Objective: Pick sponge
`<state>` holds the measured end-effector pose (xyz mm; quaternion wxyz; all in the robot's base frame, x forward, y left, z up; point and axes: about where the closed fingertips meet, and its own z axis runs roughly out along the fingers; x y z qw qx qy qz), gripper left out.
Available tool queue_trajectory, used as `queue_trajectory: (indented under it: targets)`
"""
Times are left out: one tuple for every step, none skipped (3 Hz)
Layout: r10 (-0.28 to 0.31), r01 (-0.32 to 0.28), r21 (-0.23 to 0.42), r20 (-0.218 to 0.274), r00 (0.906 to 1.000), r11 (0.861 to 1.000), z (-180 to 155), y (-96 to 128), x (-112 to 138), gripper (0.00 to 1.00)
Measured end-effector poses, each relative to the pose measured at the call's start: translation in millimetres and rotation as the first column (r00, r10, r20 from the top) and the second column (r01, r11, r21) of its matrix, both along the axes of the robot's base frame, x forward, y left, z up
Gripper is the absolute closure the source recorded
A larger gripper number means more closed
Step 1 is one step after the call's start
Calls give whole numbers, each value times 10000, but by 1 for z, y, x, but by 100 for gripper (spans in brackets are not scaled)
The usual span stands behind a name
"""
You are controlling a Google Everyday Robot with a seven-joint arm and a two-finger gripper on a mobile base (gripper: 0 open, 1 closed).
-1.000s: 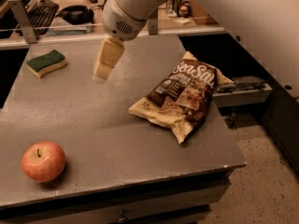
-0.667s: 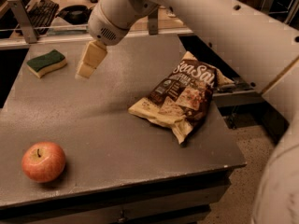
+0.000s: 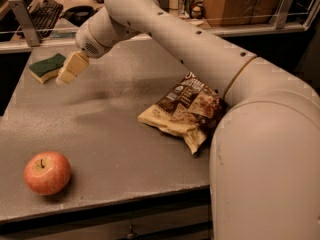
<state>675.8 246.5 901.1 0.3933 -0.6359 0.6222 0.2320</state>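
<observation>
Gripper (image 3: 65, 75) hovers over the table (image 3: 115, 94), open/closed: can't tell. Sponge (image 3: 45, 66) just beside it, view-left, not gripped. Chip bag (image 3: 185, 111) well right; apple (image 3: 47, 172) nearer the camera.

The hand (image 3: 64, 78) hovers just right of the sponge (image 3: 46, 67) (far-left on table (image 3: 115, 134)); apple (image 3: 47, 173) front-left, chip bag (image 3: 187, 111) right.

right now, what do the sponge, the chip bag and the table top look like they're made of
Sponge: soft foam, pale yellow, under a matte dark green scouring layer. Chip bag: likely thin plastic film, crinkled, with slight sheen. Table: grey, speckled, matte; could be laminate or painted metal. The gripper hovers close beside the sponge, cream and smooth, probably plastic.
</observation>
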Motion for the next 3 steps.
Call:
queue_trajectory:
  targets:
    - [-79,103,654,-376,9993,9978,-23,37,17,0]
    - [-238,304,958,-691,9973,9949,-43,63,29,0]
    - [-491,593,1161,-888,9948,9915,-54,80,39,15]
